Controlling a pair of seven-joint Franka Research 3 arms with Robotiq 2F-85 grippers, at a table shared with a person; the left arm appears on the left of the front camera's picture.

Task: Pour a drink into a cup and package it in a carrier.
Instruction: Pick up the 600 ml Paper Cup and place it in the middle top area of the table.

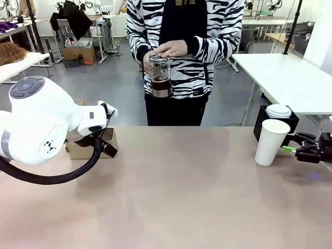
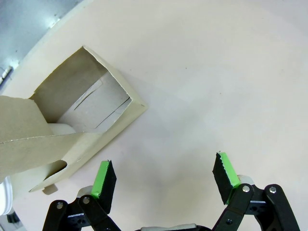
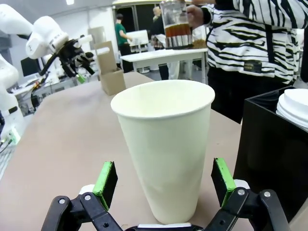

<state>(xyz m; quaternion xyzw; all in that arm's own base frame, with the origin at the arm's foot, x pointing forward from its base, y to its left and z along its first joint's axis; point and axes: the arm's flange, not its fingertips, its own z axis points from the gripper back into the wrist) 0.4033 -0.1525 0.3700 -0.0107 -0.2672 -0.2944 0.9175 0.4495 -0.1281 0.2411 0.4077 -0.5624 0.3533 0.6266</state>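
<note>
Front view: a person stands at the far side of the table (image 1: 181,192), both forearms bent in at chest height. One hand (image 1: 171,49) rests over the metal-rimmed top of a glass jug (image 1: 160,78) and the other hand (image 1: 147,58) wraps its side. The jug is upright and well above the table, with the dark drink (image 1: 161,83) filling its lower part. The left arm comes in from the left, its big white joint near the camera and its wrist bent down over the cardboard carrier (image 1: 91,148), which sits at the table's left far edge, partly hidden by the arm. Left wrist view: the left gripper (image 2: 164,163) hangs over bare table just beside the carrier (image 2: 72,125). Its jaws are spread wide, its green pads (image 2: 103,175) touch nothing, and one open pocket of the carrier faces the camera. Right wrist view: the right gripper (image 3: 163,167) lies level and low, its jaws apart on either side of the lower half of an upright white paper cup (image 3: 163,120), with a gap on each side. The cup (image 1: 271,141) stands on the table just beside a black box (image 1: 261,124) that holds white lids (image 1: 278,110).
</note>
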